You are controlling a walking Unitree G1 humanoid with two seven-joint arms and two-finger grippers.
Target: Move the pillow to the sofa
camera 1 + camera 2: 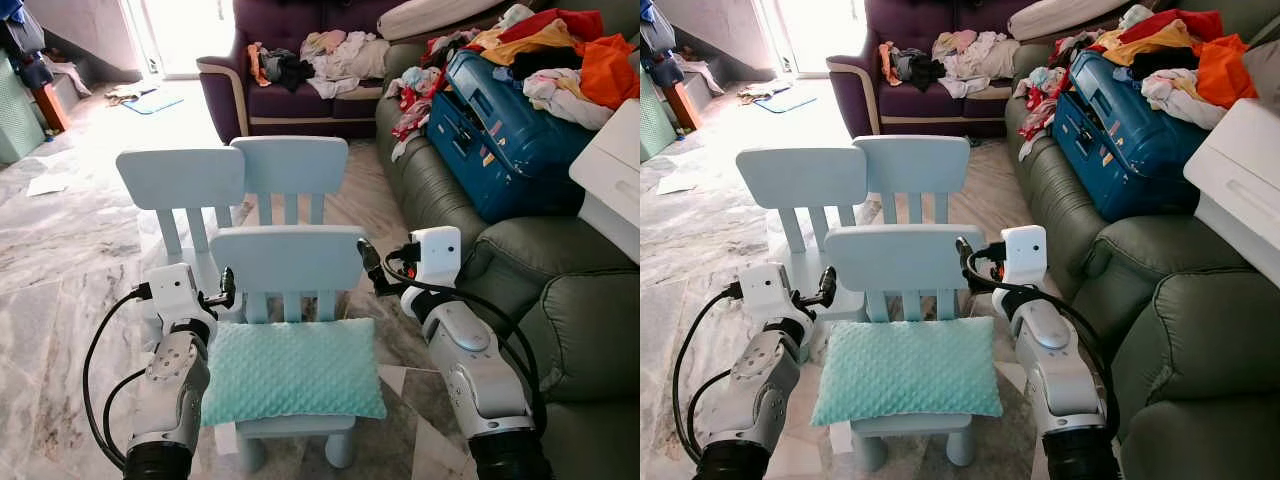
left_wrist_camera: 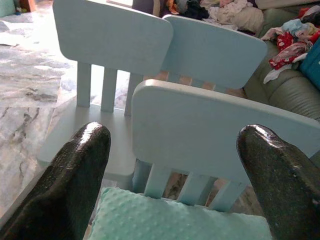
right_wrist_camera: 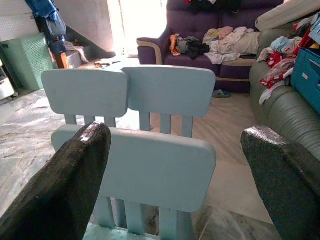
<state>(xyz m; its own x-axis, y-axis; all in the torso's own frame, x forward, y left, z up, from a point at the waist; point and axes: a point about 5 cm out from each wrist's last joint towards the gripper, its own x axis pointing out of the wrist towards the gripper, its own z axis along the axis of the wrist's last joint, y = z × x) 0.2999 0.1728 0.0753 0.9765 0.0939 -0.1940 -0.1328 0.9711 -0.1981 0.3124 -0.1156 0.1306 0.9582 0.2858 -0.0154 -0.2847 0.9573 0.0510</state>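
While both arms are raised at the sides of the nearest chair (image 1: pixel 288 262), the pillow (image 1: pixel 292 368) lies flat on its seat, covering it from the backrest to the front edge and overhanging the right edge a little. Left gripper (image 1: pixel 226 288) hovers off the pillow's back left corner, fingers (image 2: pixel 70 185) spread wide, nothing between them. Right gripper (image 1: pixel 368 266) hovers by the backrest's right edge, above the pillow's back right corner, also wide and empty. Neither touches the pillow.

Step judged: approach, before any grasp. Sofa (image 1: pixel 470 240) stands just right of the chair; its far cushions carry a suitcase (image 1: pixel 500 130) and clothes (image 1: pixel 560 50), the near cushion looks free.

Next move likely calls for lowering both grippers to the pillow's side edges, pinching the soft cover, lifting clear of the backrest, then turning right
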